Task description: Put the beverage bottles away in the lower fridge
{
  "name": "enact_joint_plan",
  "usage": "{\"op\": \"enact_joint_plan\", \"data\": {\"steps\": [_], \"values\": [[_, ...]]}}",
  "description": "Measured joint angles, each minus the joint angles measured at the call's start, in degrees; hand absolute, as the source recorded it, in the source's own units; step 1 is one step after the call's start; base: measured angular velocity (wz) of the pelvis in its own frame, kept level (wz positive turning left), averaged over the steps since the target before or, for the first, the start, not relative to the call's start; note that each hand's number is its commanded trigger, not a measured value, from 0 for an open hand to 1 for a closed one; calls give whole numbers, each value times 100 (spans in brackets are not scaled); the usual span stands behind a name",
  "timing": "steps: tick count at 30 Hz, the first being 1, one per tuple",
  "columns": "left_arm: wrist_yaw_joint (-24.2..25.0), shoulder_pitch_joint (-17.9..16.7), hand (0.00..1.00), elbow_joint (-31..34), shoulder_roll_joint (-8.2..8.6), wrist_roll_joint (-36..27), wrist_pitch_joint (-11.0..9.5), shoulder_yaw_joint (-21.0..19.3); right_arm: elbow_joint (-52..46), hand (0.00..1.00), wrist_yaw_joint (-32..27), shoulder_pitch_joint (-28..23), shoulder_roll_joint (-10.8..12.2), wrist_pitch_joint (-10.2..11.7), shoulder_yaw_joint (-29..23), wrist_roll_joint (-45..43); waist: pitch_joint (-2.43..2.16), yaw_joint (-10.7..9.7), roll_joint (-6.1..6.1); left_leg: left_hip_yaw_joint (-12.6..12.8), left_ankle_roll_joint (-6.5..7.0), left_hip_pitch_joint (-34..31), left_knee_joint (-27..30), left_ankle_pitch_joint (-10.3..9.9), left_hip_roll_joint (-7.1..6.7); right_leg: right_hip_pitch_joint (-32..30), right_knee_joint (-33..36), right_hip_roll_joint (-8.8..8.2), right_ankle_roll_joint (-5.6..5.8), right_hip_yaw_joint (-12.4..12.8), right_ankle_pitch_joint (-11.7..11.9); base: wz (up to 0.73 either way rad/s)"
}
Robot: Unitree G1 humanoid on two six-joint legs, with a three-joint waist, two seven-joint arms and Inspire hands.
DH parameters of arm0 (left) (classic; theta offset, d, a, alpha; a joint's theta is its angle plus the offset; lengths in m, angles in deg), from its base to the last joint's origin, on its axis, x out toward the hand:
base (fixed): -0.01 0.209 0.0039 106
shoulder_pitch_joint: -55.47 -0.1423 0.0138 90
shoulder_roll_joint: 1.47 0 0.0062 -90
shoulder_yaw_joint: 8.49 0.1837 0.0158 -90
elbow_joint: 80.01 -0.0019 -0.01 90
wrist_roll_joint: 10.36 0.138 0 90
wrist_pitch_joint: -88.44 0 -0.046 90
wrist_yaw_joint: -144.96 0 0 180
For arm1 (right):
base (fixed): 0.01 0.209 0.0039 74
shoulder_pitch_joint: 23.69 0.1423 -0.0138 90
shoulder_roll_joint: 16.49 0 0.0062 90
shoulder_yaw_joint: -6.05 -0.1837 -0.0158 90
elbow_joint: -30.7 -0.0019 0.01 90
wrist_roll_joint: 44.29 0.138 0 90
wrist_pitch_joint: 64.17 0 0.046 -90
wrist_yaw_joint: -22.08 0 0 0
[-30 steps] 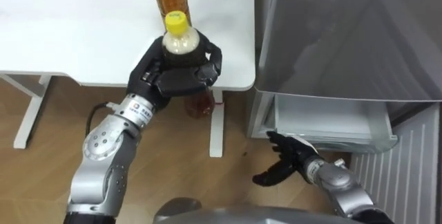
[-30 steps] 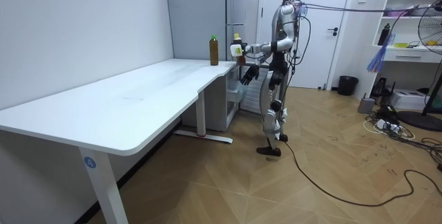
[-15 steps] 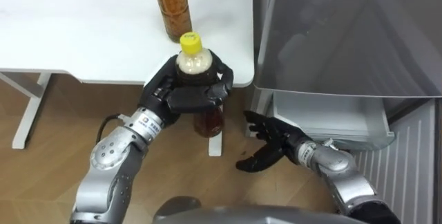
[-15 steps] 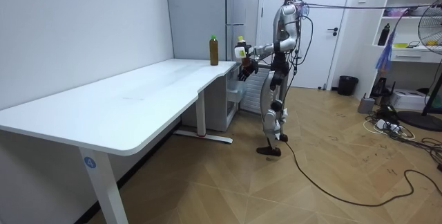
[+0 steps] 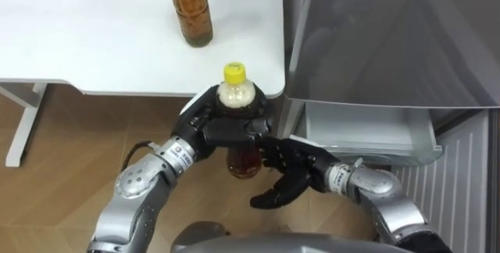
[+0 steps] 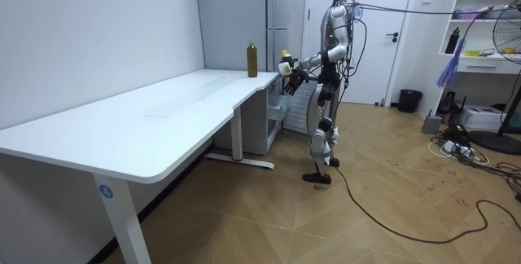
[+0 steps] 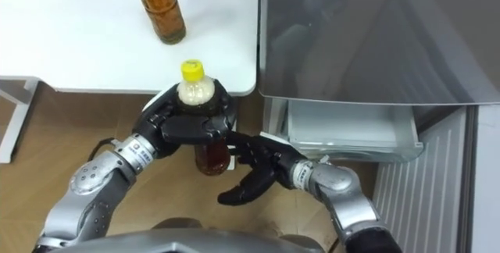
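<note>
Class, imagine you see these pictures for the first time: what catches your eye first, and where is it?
First, the yellow-capped bottle, gripped by the left hand just off the corner of the table, in front of the fridge. The open right hand is spread close below it, by its base. A second bottle stands further back on the table, and the fridge's lower drawer is pulled out.

Seen from above, the robot's left hand (image 5: 219, 132) curls round a yellow-capped bottle (image 5: 236, 90) of amber drink off the white table's (image 5: 94, 42) edge. Its right hand (image 5: 301, 167), fingers spread, sits at the bottle's 4 o'clock. A second bottle (image 5: 190, 7) stands on the table at 11 o'clock; the grey fridge's (image 5: 391, 34) open drawer (image 5: 367, 128) lies at 3 o'clock
</note>
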Motion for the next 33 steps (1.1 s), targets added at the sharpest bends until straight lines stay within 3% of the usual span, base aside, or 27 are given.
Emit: {"op": "enact_joint_plan", "data": {"steps": [8,17,25,33], "values": [[12,21,100,-92,16,0,0,244,-25,0,552,24,-3,-4,21,386,19,-7,81,12,1,-41,18,-2,32,-60,87,17,-1,7,1,0],[90,25,100,-92,-83,0,1,384,-149,0,716,21,-14,-282,78,407,4,-14,102,-5,1,-82,80,-2,31,-80,97,18,-1,1,1,0],[90,35,100,-89,-98,-6,0,436,-249,0,714,21,-17,-331,152,413,0,-11,-49,3,1,-136,105,-3,30,-122,98,18,-2,-4,1,0],[99,36,100,-89,-207,-7,0,492,-249,0,717,21,-69,-331,242,450,4,-8,-59,4,5,-176,106,-5,35,-188,137,16,-3,-7,3,0]]}}
